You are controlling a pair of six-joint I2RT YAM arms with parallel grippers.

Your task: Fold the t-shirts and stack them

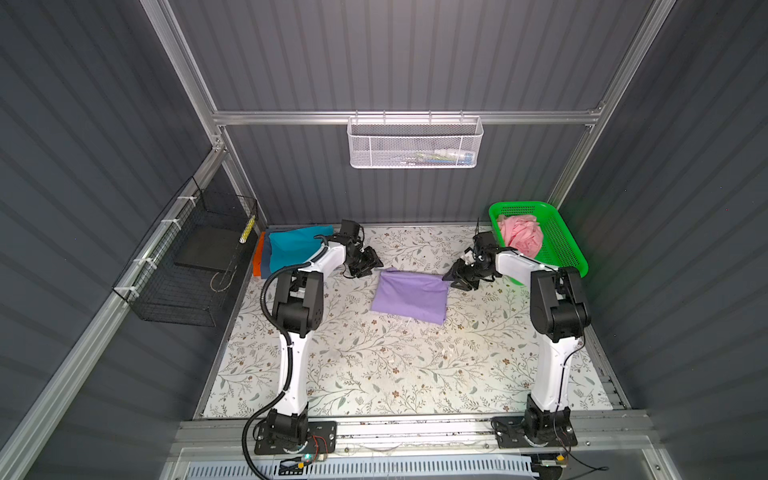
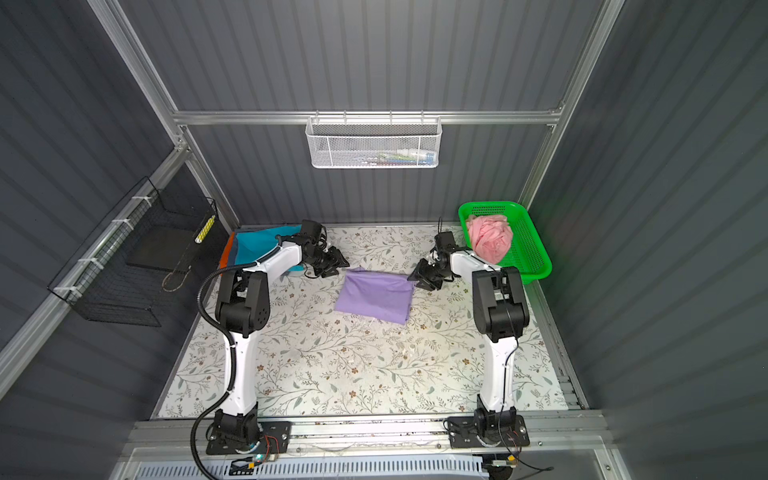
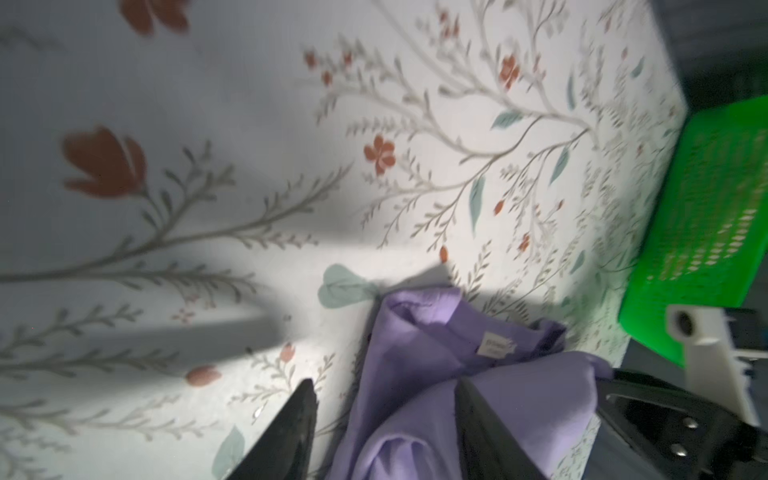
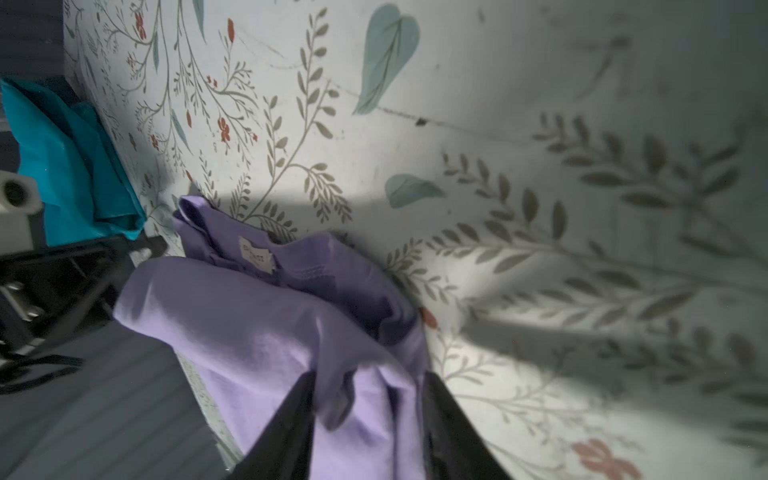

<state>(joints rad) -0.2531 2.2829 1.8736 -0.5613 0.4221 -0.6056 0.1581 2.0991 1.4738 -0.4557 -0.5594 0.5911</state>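
Observation:
A lavender t-shirt (image 1: 409,297) (image 2: 376,297) lies folded into a rectangle in the middle of the floral table. My left gripper (image 1: 368,264) (image 3: 384,384) is at its far left corner, jaws apart, with loose lavender cloth (image 3: 415,374) lying between them. My right gripper (image 1: 455,276) (image 4: 370,376) is at the far right corner, jaws also apart over bunched lavender cloth (image 4: 270,332). A teal t-shirt (image 1: 291,247) (image 4: 70,158) tops a folded stack at the far left, with an orange edge (image 1: 258,259) showing beneath. A crumpled pink t-shirt (image 1: 521,235) sits in the green basket (image 1: 561,245).
The green basket (image 2: 528,249) stands at the far right corner, close behind the right arm. A black wire basket (image 1: 187,266) hangs on the left wall and a white mesh basket (image 1: 413,143) on the back wall. Both arm bases stand at the near edge.

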